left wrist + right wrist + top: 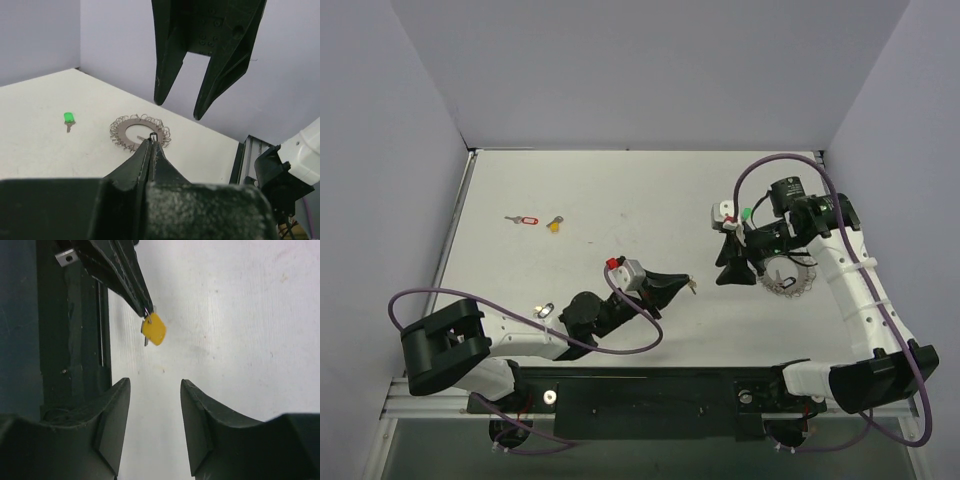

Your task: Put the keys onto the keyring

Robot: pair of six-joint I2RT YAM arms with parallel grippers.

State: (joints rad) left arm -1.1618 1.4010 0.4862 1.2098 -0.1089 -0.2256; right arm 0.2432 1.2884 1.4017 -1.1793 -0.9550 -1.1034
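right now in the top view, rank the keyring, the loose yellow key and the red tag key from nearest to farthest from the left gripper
Measured from the left gripper, shut on the held key:
1. keyring, off to its right.
2. loose yellow key, away to its left and farther back.
3. red tag key, just left of the loose yellow key.

White arms (pixel 855 290), black fingers (pixel 112 425), purple cables (pixel 785 155)

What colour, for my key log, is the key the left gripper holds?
Yellow; the key shows best in right wrist view.
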